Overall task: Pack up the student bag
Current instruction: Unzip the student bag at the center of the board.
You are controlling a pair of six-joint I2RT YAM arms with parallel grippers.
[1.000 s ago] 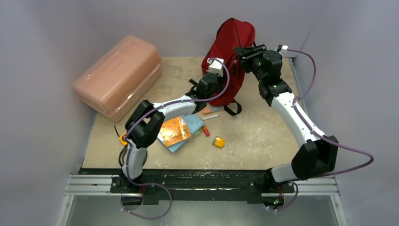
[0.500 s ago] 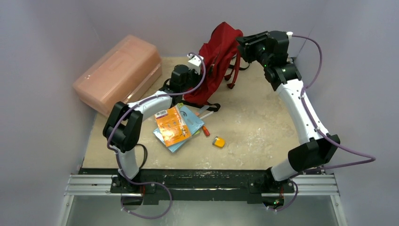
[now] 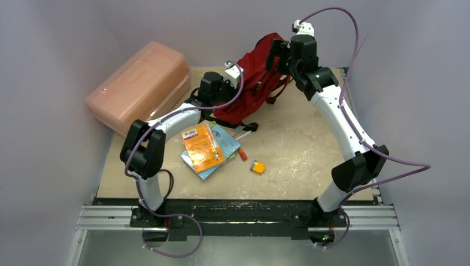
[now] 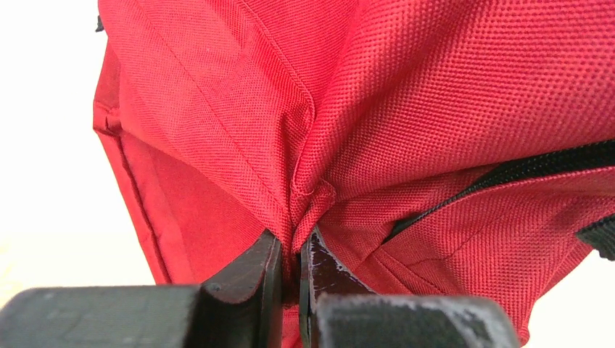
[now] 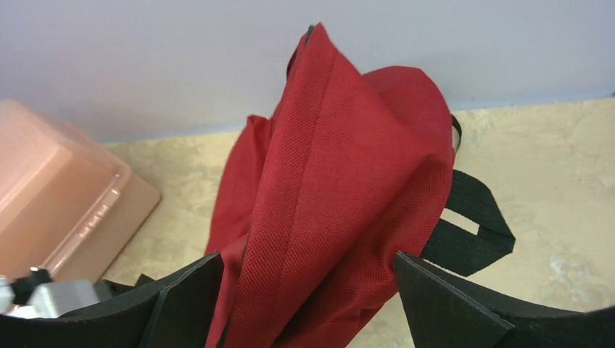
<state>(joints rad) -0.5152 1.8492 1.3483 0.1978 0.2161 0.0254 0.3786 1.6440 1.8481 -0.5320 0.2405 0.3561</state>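
Observation:
The student bag, a dark red backpack with black straps, lies slumped at the back of the table. My left gripper is shut on a pinched fold of its red fabric; in the left wrist view the gripper squeezes the fold just left of a black zipper. My right gripper hovers over the bag's upper end. In the right wrist view that gripper stands wide open, with a ridge of the bag rising between the fingers and a gap at the right finger. A black strap loop lies on the table beside it.
A pink translucent plastic box sits at the back left. Near the middle lie an orange booklet on a blue one, a white pen, a small red marker and a yellow item. Grey walls enclose the table.
My right gripper has opened and let go of the bag's top, which has sagged. My left gripper, still shut on the fabric, has dragged the bag leftward. The right wrist has turned.

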